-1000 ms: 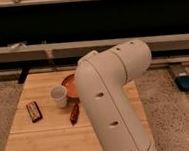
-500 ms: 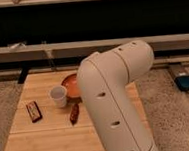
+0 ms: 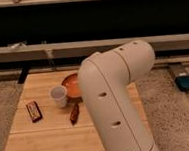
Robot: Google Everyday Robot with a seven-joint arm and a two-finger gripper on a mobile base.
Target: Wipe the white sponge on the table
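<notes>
The table (image 3: 48,132) is a low one with a pale wooden plank top, left of centre in the camera view. The white sponge is not visible; my arm may be hiding it. The thick white body of my arm (image 3: 118,103) rises in the foreground and covers the table's right part. My gripper is out of view past the arm's body, and it is shut.
On the table stand an orange bowl (image 3: 71,84) and a white cup (image 3: 58,95). A dark flat bar (image 3: 33,110) and a brown packet (image 3: 74,113) lie nearer the front. A blue device (image 3: 187,82) with a cable lies on the speckled floor at right. A long rail runs behind.
</notes>
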